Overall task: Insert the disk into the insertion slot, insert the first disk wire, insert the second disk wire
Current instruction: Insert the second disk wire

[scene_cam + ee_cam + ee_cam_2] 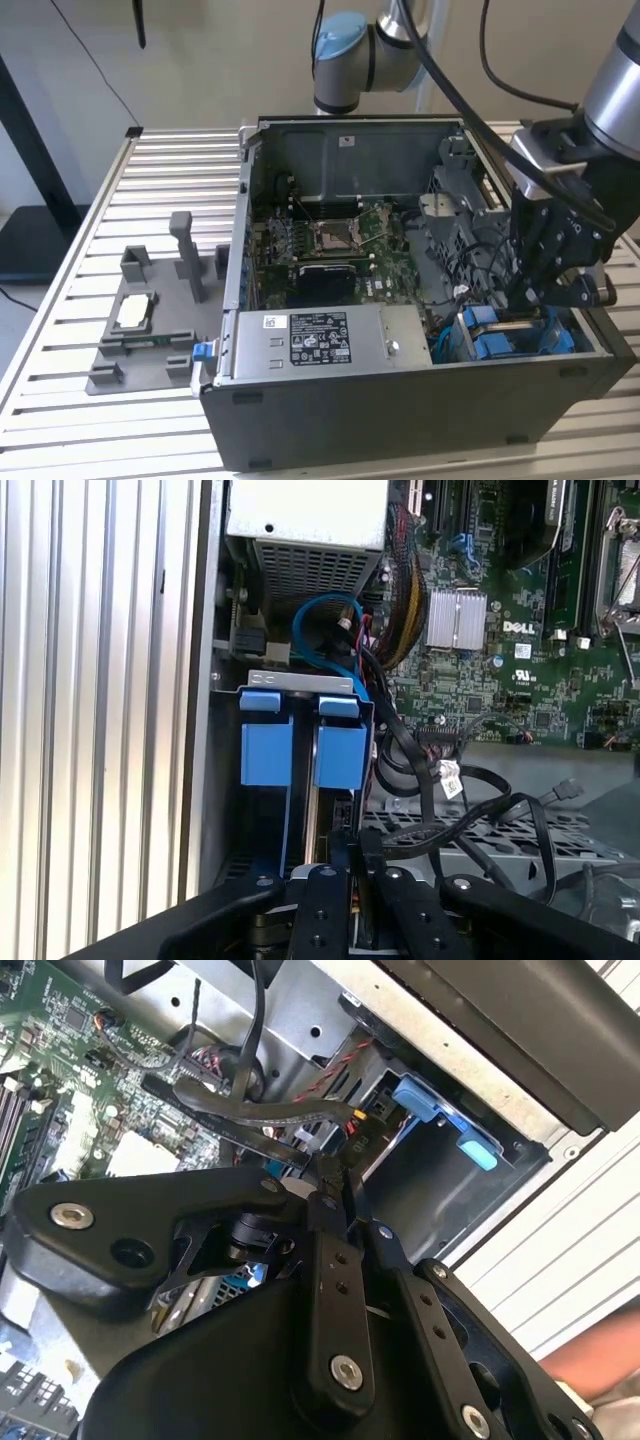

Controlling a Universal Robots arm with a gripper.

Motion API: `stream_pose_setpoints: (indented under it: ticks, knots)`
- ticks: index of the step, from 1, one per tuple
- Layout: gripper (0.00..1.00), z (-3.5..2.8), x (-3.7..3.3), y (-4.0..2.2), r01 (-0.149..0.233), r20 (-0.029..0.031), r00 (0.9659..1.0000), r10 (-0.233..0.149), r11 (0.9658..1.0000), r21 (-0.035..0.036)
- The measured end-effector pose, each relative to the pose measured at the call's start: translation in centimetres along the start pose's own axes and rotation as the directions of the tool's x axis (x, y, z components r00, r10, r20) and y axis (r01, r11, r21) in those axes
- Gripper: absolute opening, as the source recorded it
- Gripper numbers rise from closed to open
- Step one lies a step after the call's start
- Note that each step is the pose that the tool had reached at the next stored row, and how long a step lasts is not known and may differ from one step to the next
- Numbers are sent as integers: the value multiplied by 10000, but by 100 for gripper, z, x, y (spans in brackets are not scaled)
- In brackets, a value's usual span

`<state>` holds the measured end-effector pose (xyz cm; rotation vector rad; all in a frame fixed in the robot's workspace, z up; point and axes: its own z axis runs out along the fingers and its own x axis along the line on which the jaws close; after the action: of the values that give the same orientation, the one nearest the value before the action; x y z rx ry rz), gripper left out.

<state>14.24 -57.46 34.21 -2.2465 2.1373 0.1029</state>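
My gripper (527, 297) hangs inside the open computer case at the exterior view's right, over the insertion slot (300, 683), a grey metal bay. Two blue carrier fronts (266, 752) (340, 755) stand in that bay, and they also show as blue parts (495, 345) in the exterior view. The disk's silver body is hidden. In the second wrist view the gripper (338, 1172) has its fingers pressed together on the end of a flat black disk wire (240, 1110), right beside the bay's blue tab (430, 1105). The first wrist view shows the gripper (355, 842) just behind the carriers.
The green motherboard (330, 245) fills the case's middle and the power supply (310, 340) lies along its front wall. Loose black cables (470, 810) and a blue cable (320, 630) crowd the bay. A grey fixture (150, 320) holding a silver chip stands on the slatted table at the exterior view's left.
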Motion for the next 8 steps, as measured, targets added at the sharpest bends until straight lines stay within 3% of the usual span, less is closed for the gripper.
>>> stream_pose_setpoints:
  ticks: [8]
  knots:
    - [16, 49, 5, -1, 0, -13, 10000, 0, 10000, -2]
